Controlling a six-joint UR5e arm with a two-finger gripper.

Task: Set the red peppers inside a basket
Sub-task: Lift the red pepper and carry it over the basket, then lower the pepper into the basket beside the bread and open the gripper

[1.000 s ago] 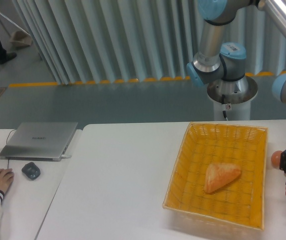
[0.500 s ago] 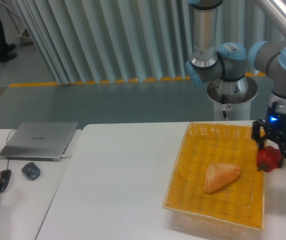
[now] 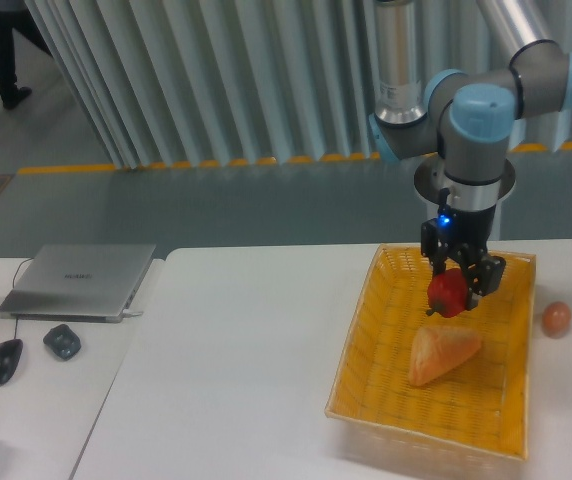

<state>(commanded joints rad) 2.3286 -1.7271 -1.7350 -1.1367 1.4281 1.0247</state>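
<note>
My gripper (image 3: 456,285) is shut on the red pepper (image 3: 447,293) and holds it in the air over the far half of the yellow wicker basket (image 3: 366,345). The pepper hangs just above and behind the tan bread piece (image 3: 442,353) that lies in the basket's middle. The gripper's black fingers (image 3: 484,276) clasp the pepper from both sides. The arm comes down from the upper right.
A small orange-pink egg-like ball (image 3: 556,318) lies on the white table right of the basket. A closed laptop (image 3: 79,280) and two mice (image 3: 61,341) lie on the left table. The arm's base (image 3: 463,205) stands behind the basket.
The gripper has carried the pepper up and to the left, from the table right of the basket, over the rim, to above the basket's far half. The hand at the left has withdrawn.
</note>
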